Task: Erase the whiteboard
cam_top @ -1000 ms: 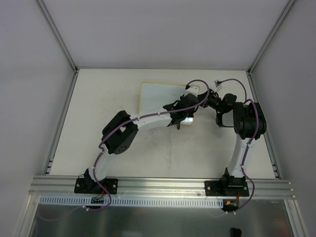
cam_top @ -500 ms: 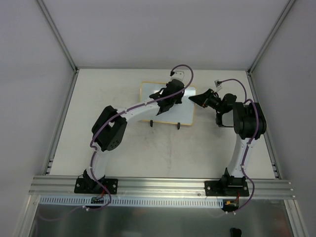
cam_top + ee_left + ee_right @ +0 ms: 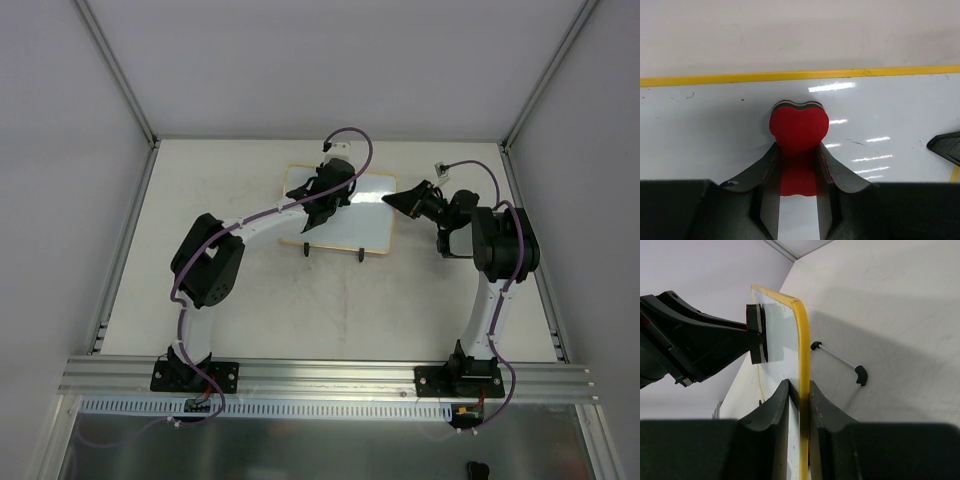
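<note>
Clamping a red eraser (image 3: 799,125) between its fingers, the left gripper (image 3: 798,152) is closed to only a narrow gap, and the eraser's rounded end sticks out past the fingertips and lies against the glossy face of the whiteboard (image 3: 372,218). From the right wrist view the eraser's dark backing layers sit flat on the board, close to its yellow-framed top edge. The right gripper (image 3: 799,387) is pinched onto the board's right-hand frame, one finger on the face and one on the back, with nothing but the thin rim between them. The whiteboard stands propped and tilted in the far half of the surface (image 3: 220,200), about midway between its left and right edges, with two small black feet (image 3: 310,250) on its near side. A thin strut (image 3: 837,356) behind the board ends in a black foot. The left arm's wrist covers the upper left of the board from above, so the eraser cannot be made out there. The rear of the eraser is visible between the fingers. A few faint dark flecks show on the board, too small to read. The gripper bodies fill the bottom of both wrist views.
</note>
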{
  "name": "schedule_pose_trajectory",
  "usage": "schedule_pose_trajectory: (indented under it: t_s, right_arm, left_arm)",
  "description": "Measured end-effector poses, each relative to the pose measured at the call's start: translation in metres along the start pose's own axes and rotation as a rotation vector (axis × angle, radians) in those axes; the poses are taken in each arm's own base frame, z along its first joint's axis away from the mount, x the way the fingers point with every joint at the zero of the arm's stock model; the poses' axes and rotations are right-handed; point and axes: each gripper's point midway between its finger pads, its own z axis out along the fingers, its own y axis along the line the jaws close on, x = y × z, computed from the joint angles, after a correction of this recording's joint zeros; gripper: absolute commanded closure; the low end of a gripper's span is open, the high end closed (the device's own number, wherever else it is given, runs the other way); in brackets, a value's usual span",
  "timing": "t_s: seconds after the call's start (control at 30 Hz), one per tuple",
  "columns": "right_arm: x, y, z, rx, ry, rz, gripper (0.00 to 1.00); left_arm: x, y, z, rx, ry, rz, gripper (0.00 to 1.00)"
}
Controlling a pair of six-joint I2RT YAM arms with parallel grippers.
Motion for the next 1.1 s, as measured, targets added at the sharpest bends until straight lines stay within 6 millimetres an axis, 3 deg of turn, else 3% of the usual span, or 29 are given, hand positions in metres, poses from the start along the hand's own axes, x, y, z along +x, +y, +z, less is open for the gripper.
schedule_pose_trajectory:
  t_s: [0.17,0.53,0.67,0.8,0.9,1.0,1.1]
  right_arm:
    - [0.0,0.0,0.0,-0.001,0.001,-0.001,1.0]
    - [0.001,0.0,-0.001,-0.002,0.001,-0.005,1.0]
    - [0.001,0.0,-0.001,-0.002,0.001,-0.007,1.0]
    - [0.001,0.0,-0.001,-0.002,0.001,-0.01,1.0]
    - [0.001,0.0,-0.001,-0.003,0.001,-0.012,1.0]
    - [0.001,0.0,-0.001,-0.004,0.0,-0.015,1.0]
    - [0.001,0.001,0.0,-0.007,0.0,-0.022,1.0]
  left_arm:
    - [-0.001,-0.009,-0.003,0.004,-0.001,0.015,1.0]
    - [0.037,-0.096,-0.013,0.138,0.069,0.118,1.0]
    - [0.048,-0.107,-0.016,0.172,0.093,0.134,1.0]
    - [0.048,-0.105,-0.015,0.177,0.1,0.129,1.0]
    - [0.048,-0.091,-0.017,0.184,0.117,0.106,1.0]
    - [0.044,-0.055,-0.019,0.14,0.133,0.07,1.0]
    - [0.038,-0.007,-0.022,0.072,0.137,0.026,1.0]
